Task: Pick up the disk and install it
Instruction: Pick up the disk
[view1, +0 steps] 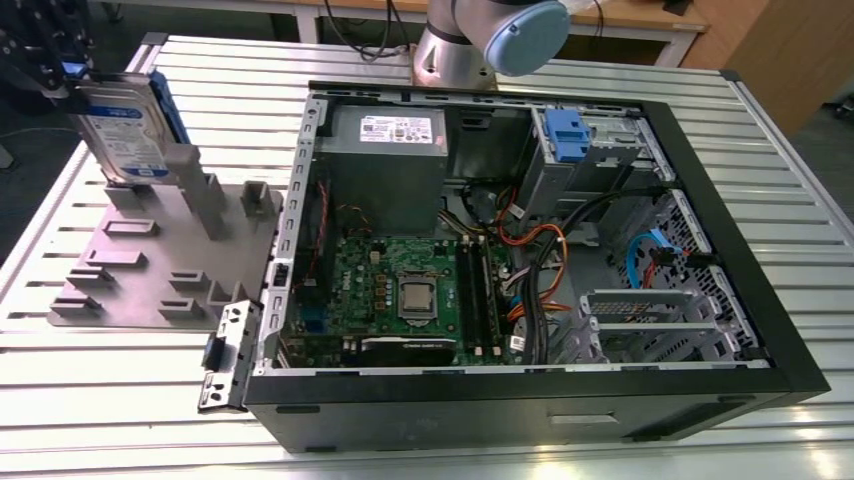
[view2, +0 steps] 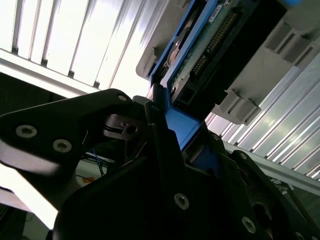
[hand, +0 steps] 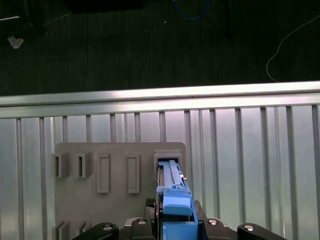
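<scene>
Gripper (view1: 64, 72) sits in the upper left of the exterior view, at the top edge of the disk (view1: 127, 135). The disk stands upright on its narrow edge in a slot of the grey slotted holder (view1: 127, 270), label facing the camera. Standing it on edge leaves the top edge and blue rails free to be grabbed from above.

In the second wrist view the dark fingers (view2: 155, 107) press on either side of the blue carrier rail, so the gripper (view2: 177, 127) looks clenched on the disk (view2: 210, 45). It holds by the rail, not the labelled face. Likely the rail gives a flat, firm grip and keeps the circuit side untouched.

In the first wrist view the disk (hand: 172, 185) hangs edge-on over its slot in the holder (hand: 117, 210). Can't tell if the bottom edge is seated or just lifted clear.

The open computer case (view1: 534, 385) lies on its side at centre frame on the slatted metal table (view1: 120, 400), well apart from the disk. Its open side faces up, so the drive bay (view1: 587, 150) at upper right is reachable from above. Disk not installed yet.
</scene>
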